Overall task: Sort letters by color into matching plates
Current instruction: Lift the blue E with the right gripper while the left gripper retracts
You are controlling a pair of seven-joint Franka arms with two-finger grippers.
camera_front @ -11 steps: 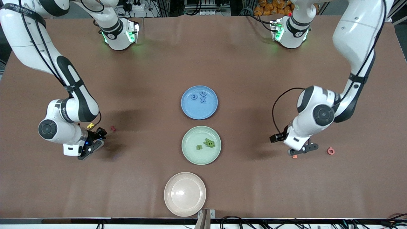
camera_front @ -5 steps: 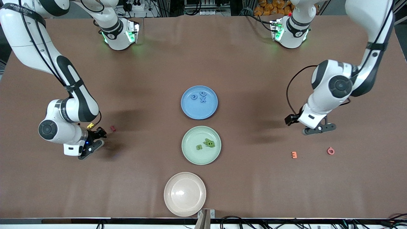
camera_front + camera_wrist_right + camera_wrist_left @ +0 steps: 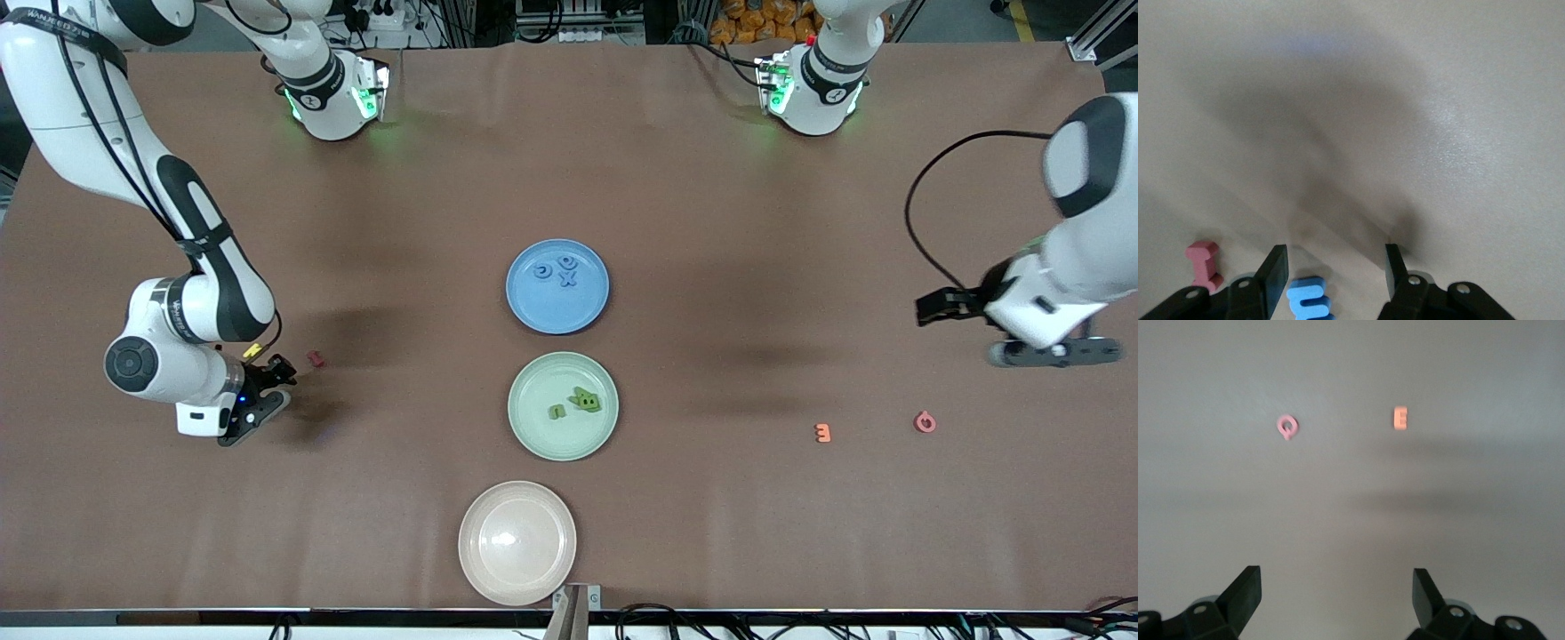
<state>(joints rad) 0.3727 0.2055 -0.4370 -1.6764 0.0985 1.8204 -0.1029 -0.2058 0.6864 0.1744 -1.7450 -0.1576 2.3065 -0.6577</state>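
The left pincer (image 3: 1053,353) hangs wide open and empty near the surface (image 3: 711,178) edge. The right pincer (image 3: 1331,277), half open, straddles a blue letter (image 3: 1310,301), gripping nothing.

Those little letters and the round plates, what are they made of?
The blue letter and red letter look like matte foam: thick slabs with soft edges and no shine. The blue plate, green plate and pale plate look like smooth plastic; the pale one shows a glare spot.
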